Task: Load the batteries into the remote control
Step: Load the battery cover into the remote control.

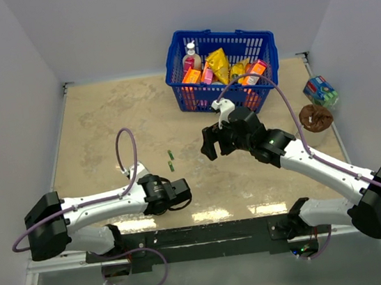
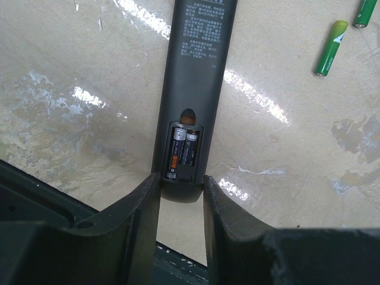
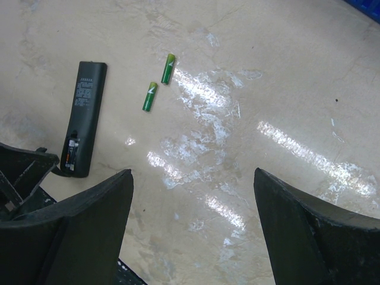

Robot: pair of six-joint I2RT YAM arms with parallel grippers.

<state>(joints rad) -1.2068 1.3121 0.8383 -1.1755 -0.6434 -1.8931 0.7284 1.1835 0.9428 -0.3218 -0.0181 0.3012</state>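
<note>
The remote control (image 2: pixel 193 89) lies back-up on the beige table, its battery bay uncovered with two dark cells (image 2: pixel 181 151) inside. My left gripper (image 2: pixel 181 184) is shut on the remote's near end, one finger on each side. Two green batteries (image 2: pixel 331 47) (image 2: pixel 365 12) lie loose beyond it to the right. The right wrist view shows the same remote control (image 3: pixel 86 116) and batteries (image 3: pixel 149 97) (image 3: pixel 168 68) to the left. My right gripper (image 3: pixel 193 178) hangs open above bare table, holding nothing. From above, the batteries (image 1: pixel 171 160) lie between the left gripper (image 1: pixel 183 191) and the right gripper (image 1: pixel 210 143).
A blue basket (image 1: pixel 232 35) full of packaged goods stands at the back, just behind the right gripper. A brown lump (image 1: pixel 315 117) and a blue-green box (image 1: pixel 320 90) sit at the right edge. White walls enclose the table on three sides.
</note>
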